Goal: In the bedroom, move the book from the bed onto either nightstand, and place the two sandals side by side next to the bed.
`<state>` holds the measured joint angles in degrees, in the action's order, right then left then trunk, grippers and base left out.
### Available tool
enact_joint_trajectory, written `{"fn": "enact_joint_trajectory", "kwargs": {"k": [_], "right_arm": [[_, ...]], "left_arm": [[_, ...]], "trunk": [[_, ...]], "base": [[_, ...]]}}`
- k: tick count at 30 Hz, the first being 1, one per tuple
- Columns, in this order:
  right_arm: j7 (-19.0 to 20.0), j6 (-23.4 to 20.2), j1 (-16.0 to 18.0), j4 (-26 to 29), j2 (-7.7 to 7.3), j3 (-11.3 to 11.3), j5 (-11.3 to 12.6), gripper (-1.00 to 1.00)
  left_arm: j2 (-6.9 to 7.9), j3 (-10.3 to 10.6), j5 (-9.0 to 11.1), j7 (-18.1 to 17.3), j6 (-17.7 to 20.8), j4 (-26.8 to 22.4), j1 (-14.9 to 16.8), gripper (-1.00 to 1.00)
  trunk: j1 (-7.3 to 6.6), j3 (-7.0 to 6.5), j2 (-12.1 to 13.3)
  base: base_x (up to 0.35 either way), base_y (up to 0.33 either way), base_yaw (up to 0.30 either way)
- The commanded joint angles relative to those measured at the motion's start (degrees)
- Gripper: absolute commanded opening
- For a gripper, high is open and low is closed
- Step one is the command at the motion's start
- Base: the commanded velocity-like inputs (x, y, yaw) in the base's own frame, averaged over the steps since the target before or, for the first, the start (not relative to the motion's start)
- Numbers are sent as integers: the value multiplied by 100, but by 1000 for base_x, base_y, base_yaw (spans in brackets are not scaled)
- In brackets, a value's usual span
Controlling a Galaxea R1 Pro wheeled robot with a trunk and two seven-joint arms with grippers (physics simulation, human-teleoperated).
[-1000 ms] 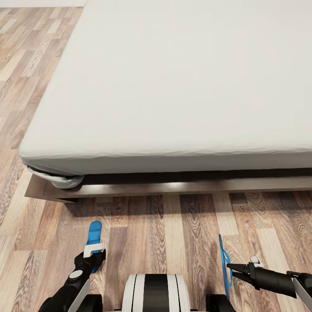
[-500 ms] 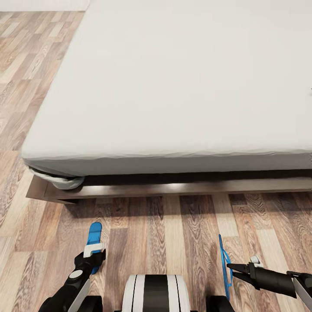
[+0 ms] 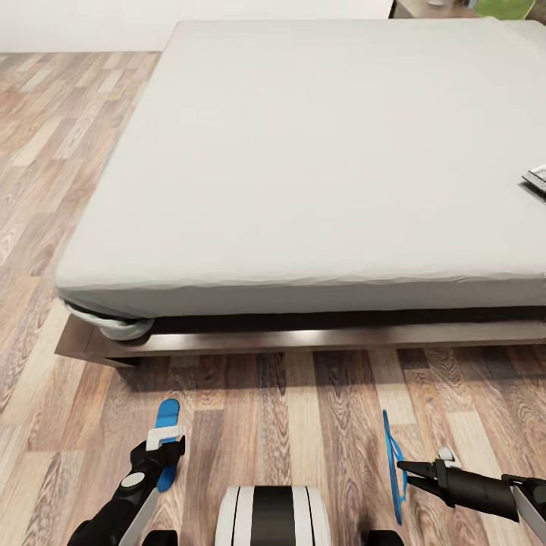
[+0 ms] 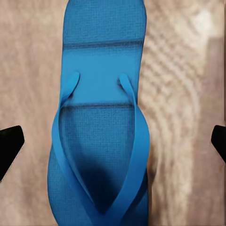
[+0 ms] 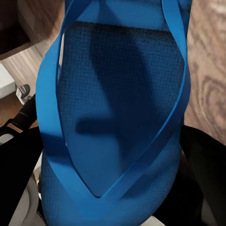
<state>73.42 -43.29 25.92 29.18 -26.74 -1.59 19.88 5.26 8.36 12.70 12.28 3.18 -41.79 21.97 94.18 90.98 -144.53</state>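
Wood-plank flooring (image 3: 288,409) in brown and grey runs under us and along the near side of the bed (image 3: 303,174), whose off-white mattress takes up most of the head view, resting on a dark brown platform frame (image 3: 318,337) with a crumpled sheet corner hanging out at its near left end. Far up at the right edge of the mattress lies a small grey object that we take to be the book (image 3: 537,179); it is cut off by the picture's edge and its cover is too small to read. Low in the head view we hold one sandal in our right gripper. Under our open left gripper (image 3: 161,449) the left sandal (image 3: 166,440) lies flat on the floor, its bright blue heel end pointing towards the bed; the left wrist view shows this sandal (image 4: 101,122) with its blue V-strap uppermost, the dark fingertips (image 4: 10,146) set wide on either side, not pinching it. Our right gripper (image 3: 413,469) clasps the right sandal (image 3: 393,462), which stands on edge and appears as a thin blue sliver; in the right wrist view its sole and strap (image 5: 113,122) sit very close, with dark gripper parts on both sides.
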Motion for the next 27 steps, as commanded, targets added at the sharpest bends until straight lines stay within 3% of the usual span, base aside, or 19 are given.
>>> {"fn": "enact_joint_trajectory", "kwargs": {"k": [1,22,27], "right_arm": [[5,-39,0,0,0,1,16,-100],[3,-39,0,-4,2,1,16,-100],[5,-39,0,-3,2,1,16,-100]], "left_arm": [[8,43,48,56,25,-11,0,100],[1,43,54,51,32,-27,2,100],[1,44,91,-140,201,-100,1,100]], "trunk": [[-3,-20,0],[-57,-485,28],[-70,-596,35]], "base": [[0,0,0],[0,0,0],[0,0,0]]}}
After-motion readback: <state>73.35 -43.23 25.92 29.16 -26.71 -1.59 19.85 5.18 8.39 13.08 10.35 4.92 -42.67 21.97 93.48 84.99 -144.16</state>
